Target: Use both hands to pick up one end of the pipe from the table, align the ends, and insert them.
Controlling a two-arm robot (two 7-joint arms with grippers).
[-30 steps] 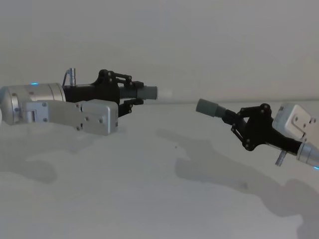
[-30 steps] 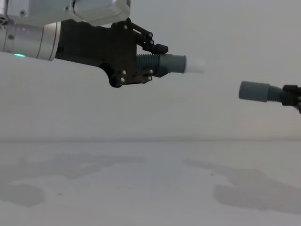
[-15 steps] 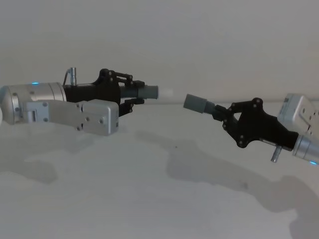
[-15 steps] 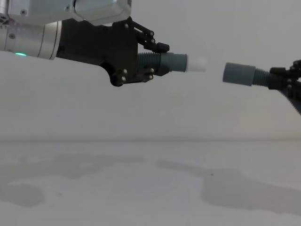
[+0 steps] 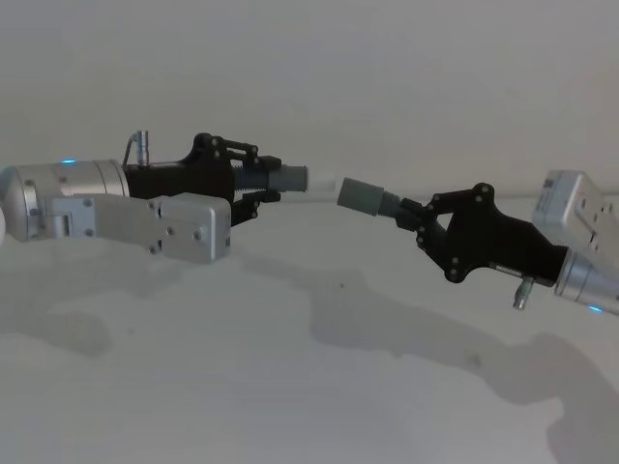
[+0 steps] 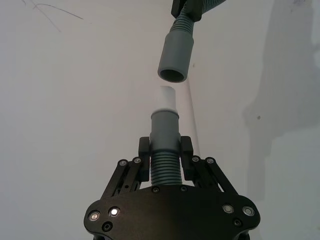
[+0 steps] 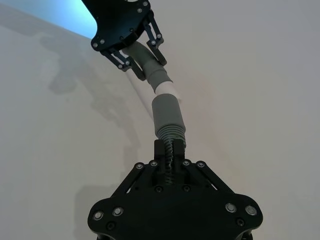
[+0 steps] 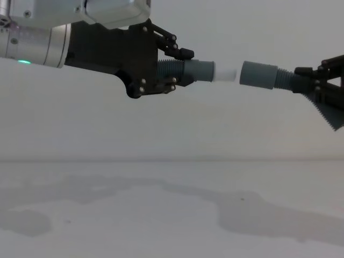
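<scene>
Both pieces hang clear above the worktop (image 8: 134, 215). The left claw (image 8: 180, 70) is clamped on the ribs of the left hose piece (image 8: 199, 71). Its white tip (image 8: 226, 73) stops just short of the cuff (image 8: 258, 75) of the right hose piece (image 8: 284, 80), which the right claw (image 8: 301, 80) grips tightly. Aligning seems nearly done; next comes a straight push together. The left piece's rear end is hidden behind the claw.

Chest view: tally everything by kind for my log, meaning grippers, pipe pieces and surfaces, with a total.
Grippers: 2, the left gripper and the right gripper, each shut on a pipe piece.
Pipe pieces: 2, the white-tipped pipe piece and the plain grey pipe piece, ends not yet joined.
Surfaces: 1, the table.
Total: 5.
</scene>
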